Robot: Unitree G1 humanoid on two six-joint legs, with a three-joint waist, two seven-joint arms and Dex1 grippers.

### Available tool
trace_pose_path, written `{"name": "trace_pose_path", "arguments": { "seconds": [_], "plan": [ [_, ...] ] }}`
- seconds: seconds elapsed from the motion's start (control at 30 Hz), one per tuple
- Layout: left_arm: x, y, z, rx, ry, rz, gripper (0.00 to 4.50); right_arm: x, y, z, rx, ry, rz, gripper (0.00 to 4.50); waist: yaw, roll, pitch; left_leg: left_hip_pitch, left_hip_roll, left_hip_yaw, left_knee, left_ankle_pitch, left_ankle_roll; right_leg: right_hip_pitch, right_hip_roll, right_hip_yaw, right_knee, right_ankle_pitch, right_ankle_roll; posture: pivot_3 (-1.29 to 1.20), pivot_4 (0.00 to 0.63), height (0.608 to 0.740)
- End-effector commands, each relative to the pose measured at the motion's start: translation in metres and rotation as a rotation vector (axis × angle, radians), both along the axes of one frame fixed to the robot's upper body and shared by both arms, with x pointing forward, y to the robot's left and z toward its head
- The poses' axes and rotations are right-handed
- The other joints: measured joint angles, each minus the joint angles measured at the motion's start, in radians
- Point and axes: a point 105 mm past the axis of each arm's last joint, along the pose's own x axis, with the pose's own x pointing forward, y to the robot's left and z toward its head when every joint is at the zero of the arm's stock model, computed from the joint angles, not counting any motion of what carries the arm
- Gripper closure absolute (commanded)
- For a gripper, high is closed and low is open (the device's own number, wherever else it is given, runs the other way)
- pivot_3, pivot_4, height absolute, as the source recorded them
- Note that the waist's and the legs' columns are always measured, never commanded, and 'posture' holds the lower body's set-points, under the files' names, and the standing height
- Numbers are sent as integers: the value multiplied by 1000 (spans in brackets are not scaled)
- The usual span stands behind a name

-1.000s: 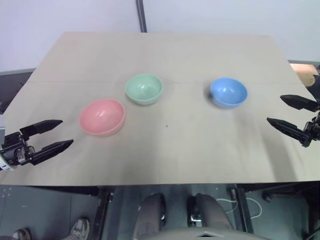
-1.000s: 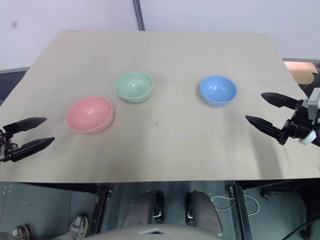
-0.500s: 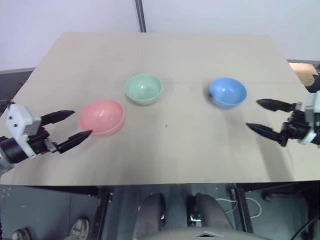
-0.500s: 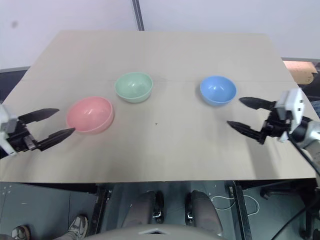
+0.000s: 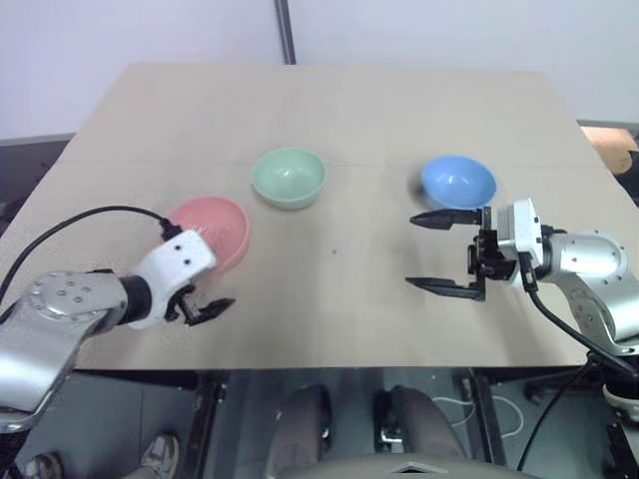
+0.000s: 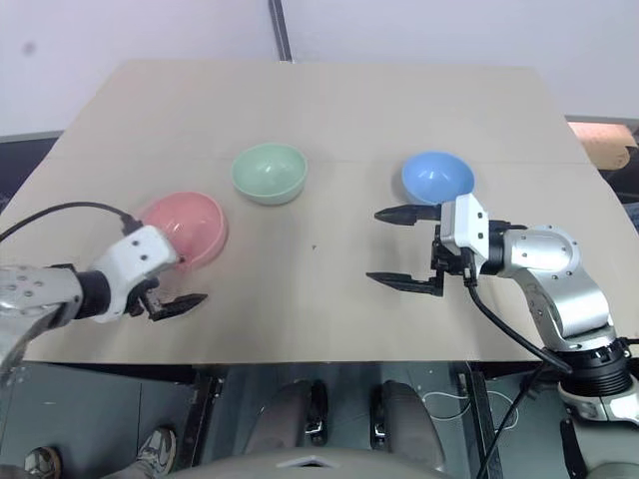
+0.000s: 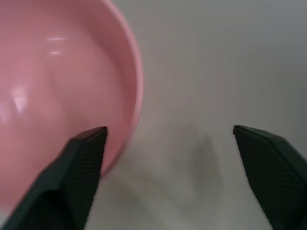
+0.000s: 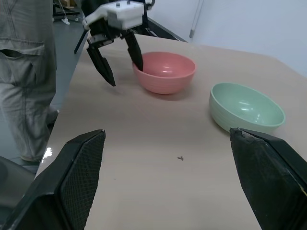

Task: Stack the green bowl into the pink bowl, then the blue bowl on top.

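While both hands gape empty, three bowls stand apart: pink bowl [image 5: 213, 229], green bowl [image 5: 289, 177], blue bowl [image 5: 458, 182].

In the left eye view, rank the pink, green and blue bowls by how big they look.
1. pink bowl, though the left arm hides part of it
2. green bowl and blue bowl, which look alike

The pink bowl lies nearest the camera, so true sizes may match.

In the left wrist view the pink bowl [image 7: 57, 91] is blurred and cut off by the picture's edges. The left gripper [image 5: 200, 299] hides the bowl's near rim. A person [image 8: 24, 72] past the desk's edge shows only trousers and shoes.
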Motion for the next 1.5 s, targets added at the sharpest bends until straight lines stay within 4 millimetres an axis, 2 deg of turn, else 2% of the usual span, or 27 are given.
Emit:
{"name": "trace_pose_path", "arguments": {
  "seconds": [0.03, 0.2, 0.3, 0.37, 0.53, 0.6, 0.73, 0.9, 0.97, 1.0, 1.03, 1.1, 1.2, 1.3, 1.4, 1.5],
  "plan": [
    [10, 0, 2, 61, -55, 20, 2079, -1, -3, 7, 4, -48, -3, 0, 1, 0, 0, 0, 0, 0, 0, 0, 0, 0, 0, 0, 0, 0, 0, 0, 150, 740],
    [21, -7, 7, 25, -96, 19, 4460, -2, -9, 7, 11, -47, -47, 0, 3, 0, 0, 0, 0, 0, 0, 0, 0, 0, 0, 0, 0, 0, 0, 0, 150, 740],
    [28, -16, 15, -18, -139, -21, 4490, -3, -11, 7, 11, -44, -64, 0, 3, 1, 0, 1, 0, 0, 0, 0, 0, 0, 0, 0, 0, 0, 0, 0, 150, 740],
    [27, -35, 22, -88, -149, -123, 4490, -3, -11, 6, 13, -42, -78, 0, 5, 1, 0, 0, 0, 0, 0, 0, 0, 0, 0, 0, 1, 0, 0, 0, 150, 740],
    [1, -89, 30, -196, -47, -534, 4490, -6, -15, 8, 28, -34, -128, 0, 16, 0, 0, 0, 0, 0, 2, 0, 0, 0, 0, 0, 0, 0, -1, 0, 150, 740],
    [-6, -100, 28, -170, -3, -683, 4490, -9, -18, 6, 25, -30, -154, 0, 20, 1, 0, -1, 0, 0, 2, 0, 0, 0, 0, 0, 0, 0, -1, 0, 150, 740],
    [10, -108, 19, -90, -6, -773, 4490, -14, -23, 4, 22, -24, -196, 0, 21, 1, 0, -1, -1, 0, 2, 0, 0, 1, 1, 0, 1, 0, 0, 0, 150, 740],
    [42, -128, 3, 7, -26, -870, 4490, -16, -23, 2, 22, -21, -228, 0, 20, 1, 0, -2, 0, -1, 7, 0, 1, 1, 4, 0, 2, -2, 3, 0, 150, 740],
    [47, -137, 5, -1, -48, -908, 3961, -18, -26, 2, 20, -20, -243, 0, 18, 1, 0, -2, 0, -1, 9, 0, 1, 2, 4, 0, 2, -2, 3, 0, 150, 740],
    [50, -141, 13, -29, -76, -914, 3413, -20, -29, 1, 16, -22, -256, 0, 18, 1, 0, -2, 1, -2, 10, 0, 1, 2, 4, 0, 2, -2, 3, 0, 150, 740],
    [52, -142, 20, -51, -104, -913, 3181, -20, -31, 1, 14, -23, -266, 0, 19, 1, 0, -2, 1, -2, 10, 0, 1, 2, 4, 0, 2, -2, 3, 0, 150, 740],
    [55, -138, 36, -87, -157, -884, 2621, -21, -33, 1, 17, -24, -278, 0, 20, 1, 0, -3, 1, -2, 10, 0, 0, 1, 4, 0, 2, -2, 3, 0, 150, 740],
    [55, -115, 57, -95, -181, -828, 2621, -21, -33, 2, 35, -24, -281, 0, 12, 0, 0, -3, 1, -3, 11, 0, 0, 1, 4, 0, 2, -2, 3, 0, 150, 740],
    [69, -81, 78, -4, -222, -721, 2621, -18, -30, 3, 52, -20, -270, 0, 10, 1, 0, -2, 2, -3, 11, 0, 0, 2, 5, -1, 3, -2, 4, 0, 150, 740],
    [95, -49, 99, 120, -300, -594, 2621, -16, -27, 4, 69, -20, -255, 0, 17, 1, 0, -2, 2, -3, 11, 0, 0, 2, 5, -1, 4, -2, 4, 0, 150, 740],
    [127, -24, 106, 327, -379, -507, 2621, -12, -23, 5, 75, -27, -240, 0, 24, 0, 0, -3, 1, -4, 14, -2, 4, 3, 5, -3, 3, -1, 4, 0, 150, 740]
  ]
}}
